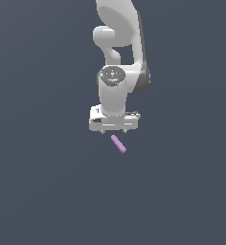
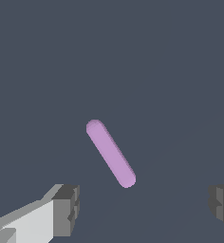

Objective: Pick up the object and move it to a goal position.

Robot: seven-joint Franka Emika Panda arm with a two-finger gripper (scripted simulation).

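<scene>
The exterior view shows the white Franka arm reaching down from above, its pale grey gripper pointing at the flat, dark slate-grey counter. Just below the gripper in this picture lies the small, thin pink-purple rod with rounded ends, set on a slant and apart from the fingers. From this angle the fingers are mostly hidden under the hand, so how wide they stand is hard to read here.

The wrist view settles that: the two dark grey fingertips stand wide apart at opposite edges of the picture, released and holding nothing. The gripper has the rod lying ahead of the gap between the fingers, diagonal to the line that joins them and touching neither. No goal marker is visible in either view.

The rod looks rigid, plain and matte, and judging by its slimness it should be very light. Its round section could let it roll or pivot if pinched off-centre. The sensible hold is across its middle, with the fingers turned square to its long axis and lowered close to the counter.
</scene>
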